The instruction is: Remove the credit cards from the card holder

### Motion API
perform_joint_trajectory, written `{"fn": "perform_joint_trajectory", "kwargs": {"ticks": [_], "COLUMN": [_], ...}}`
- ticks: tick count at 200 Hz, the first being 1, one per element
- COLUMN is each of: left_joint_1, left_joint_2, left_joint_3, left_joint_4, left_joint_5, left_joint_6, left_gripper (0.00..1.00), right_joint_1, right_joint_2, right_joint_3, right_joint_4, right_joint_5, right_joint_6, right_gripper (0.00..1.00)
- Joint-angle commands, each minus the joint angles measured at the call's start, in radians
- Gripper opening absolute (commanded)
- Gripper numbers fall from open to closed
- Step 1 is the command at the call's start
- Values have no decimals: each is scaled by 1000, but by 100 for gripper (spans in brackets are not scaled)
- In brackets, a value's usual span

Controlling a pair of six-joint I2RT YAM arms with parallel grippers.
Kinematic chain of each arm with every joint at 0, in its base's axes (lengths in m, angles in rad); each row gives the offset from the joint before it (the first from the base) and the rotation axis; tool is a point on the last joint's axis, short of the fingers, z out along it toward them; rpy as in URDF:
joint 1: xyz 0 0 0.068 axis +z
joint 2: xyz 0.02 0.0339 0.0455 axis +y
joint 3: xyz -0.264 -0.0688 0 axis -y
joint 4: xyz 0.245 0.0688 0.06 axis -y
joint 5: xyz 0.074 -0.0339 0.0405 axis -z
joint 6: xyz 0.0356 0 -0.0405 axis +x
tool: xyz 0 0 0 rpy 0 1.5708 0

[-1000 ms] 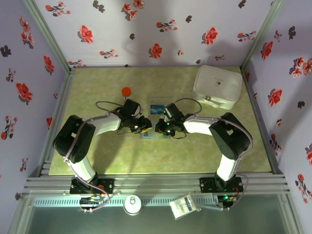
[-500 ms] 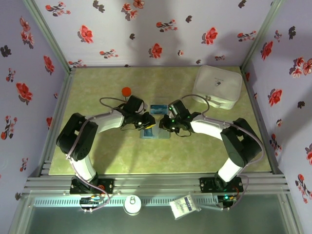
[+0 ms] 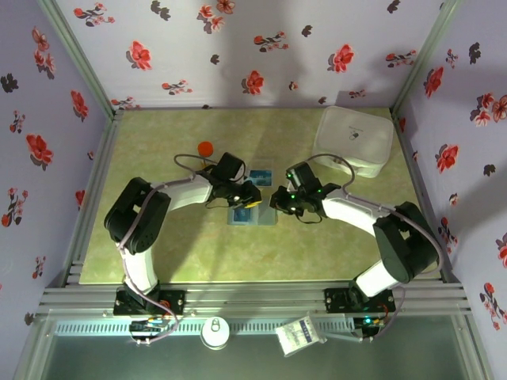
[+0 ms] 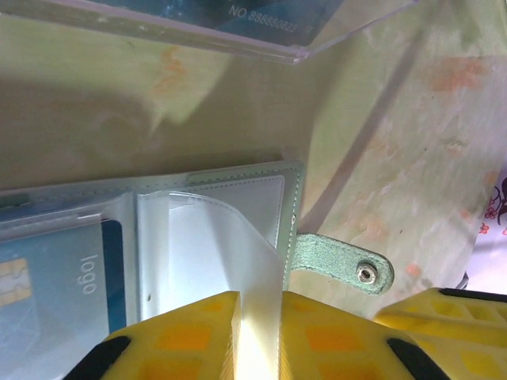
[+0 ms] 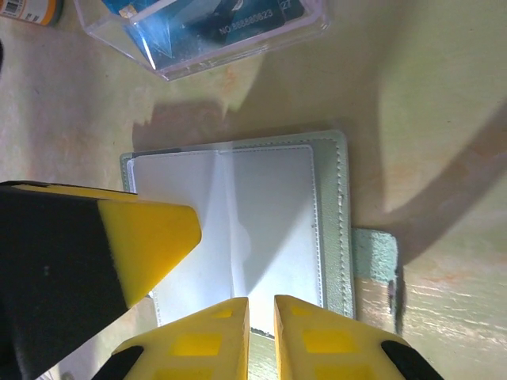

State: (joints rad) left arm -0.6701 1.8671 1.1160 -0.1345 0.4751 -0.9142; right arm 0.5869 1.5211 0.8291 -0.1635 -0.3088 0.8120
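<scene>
Tabletop, from above: a mottled green tabletop [image 3: 206, 253] sits inside flowered walls. The card holder [image 3: 252, 216] lies open near the middle, and both arms' jaws meet over its far edge. A clear box [image 3: 260, 176] stands just beyond it.
Left wrist, grip: the left jaws are closed on a clear sleeve [image 4: 238, 261] lifted off the holder. The snap tab [image 4: 348, 269] sticks out to one side.
Left wrist, card: a light blue card [image 4: 47, 277] sits in the neighbouring pocket, with nothing touching it.
Right wrist, grip: the right jaws are almost together at the holder's edge. I cannot tell whether they pinch anything.
Right wrist, holder: the holder lies flat and open with a pale sleeve uppermost.
Doing it well: I'd keep the lifted sleeve steady and pin the holder down. Then I'd draw the card straight out through the pocket mouth rather than bending it.
</scene>
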Motion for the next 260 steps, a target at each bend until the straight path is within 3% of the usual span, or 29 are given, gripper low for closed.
{"fn": "perform_joint_trajectory", "kwargs": {"ticks": [1, 155, 260], "left_joint_1": [-16, -25, 72], "left_joint_2": [38, 71, -54], "left_joint_3": [39, 122, -25], "left_joint_4": [-22, -66, -39], "left_joint_5": [18, 25, 31], "left_joint_6": [4, 28, 52], "left_gripper": [19, 31, 30], "right_joint_1": [-15, -45, -18], "right_joint_2": [-41, -66, 36], "right_joint_3": [-15, -26, 45], "right_joint_4": [-40, -59, 1], "right_joint_5": [28, 28, -22], "right_joint_6": [-29, -40, 8], "right_gripper": [18, 25, 25]}}
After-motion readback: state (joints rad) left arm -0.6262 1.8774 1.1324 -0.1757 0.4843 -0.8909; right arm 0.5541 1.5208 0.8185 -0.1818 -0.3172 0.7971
